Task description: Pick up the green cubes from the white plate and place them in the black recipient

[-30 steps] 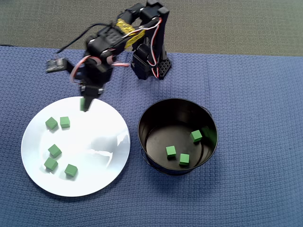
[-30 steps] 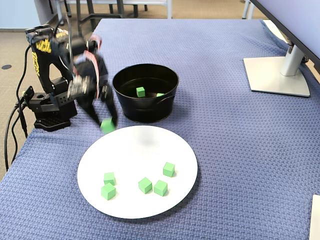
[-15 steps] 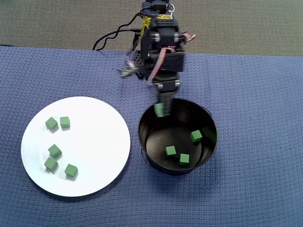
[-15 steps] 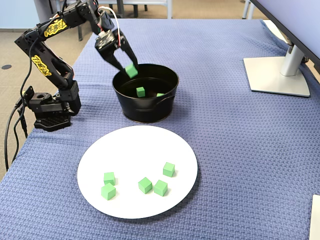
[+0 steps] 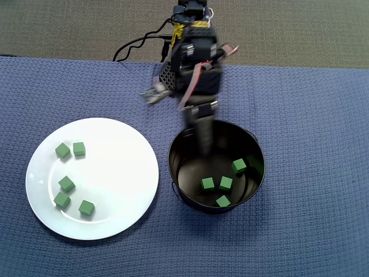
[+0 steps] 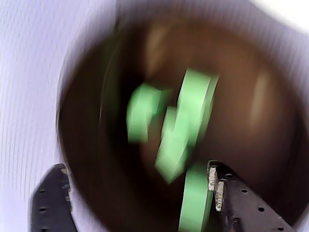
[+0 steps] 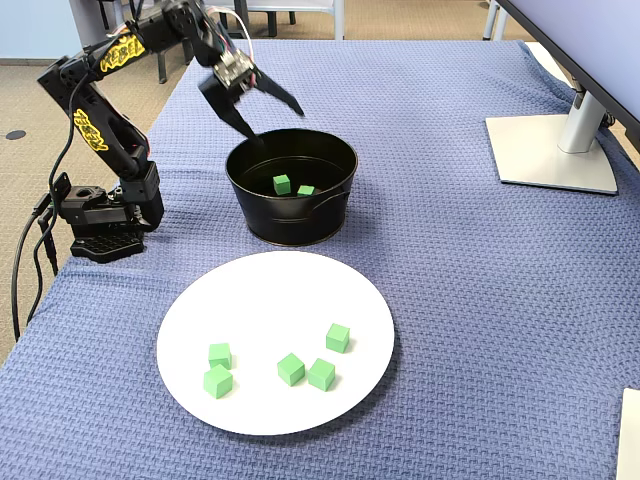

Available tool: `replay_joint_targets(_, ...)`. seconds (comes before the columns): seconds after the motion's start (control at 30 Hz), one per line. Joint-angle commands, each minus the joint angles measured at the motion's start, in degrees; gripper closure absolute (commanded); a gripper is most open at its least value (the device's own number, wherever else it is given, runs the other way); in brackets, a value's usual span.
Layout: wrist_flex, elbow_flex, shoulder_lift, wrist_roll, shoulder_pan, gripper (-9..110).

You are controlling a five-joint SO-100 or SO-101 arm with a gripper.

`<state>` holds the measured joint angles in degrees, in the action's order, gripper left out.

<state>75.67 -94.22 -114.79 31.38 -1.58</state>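
Hand is spread wide and empty above the black recipient; its rim could be struck during withdrawal.

A blue woven cloth covers the whole table, slightly creased under even, soft light. At the right edge in the fixed view stands a monitor's grey base. Beyond the cloth, grey-brown carpet and 1 chair's legs at the top.

Green cubes, white plate, black recipient.
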Motion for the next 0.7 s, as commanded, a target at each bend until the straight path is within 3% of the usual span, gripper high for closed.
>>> replay_joint_targets(0.0, -11.9, 2.8, 5.5, 12.4, -19.1, 86)
replay_joint_targets(0.27, -30.3, -3.5, 19.1, 26.7, -41.0, 97)
replay_joint_targets(0.37, -35.4, -6.5, 22.0, 28.7, -44.6, 85)
replay_joint_targets(0.53, -34.6, -9.7, 25.0, 28.1, -47.5, 80)
replay_joint_targets(0.67, -27.3, -8.3, 27.5, 25.8, -48.0, 79)
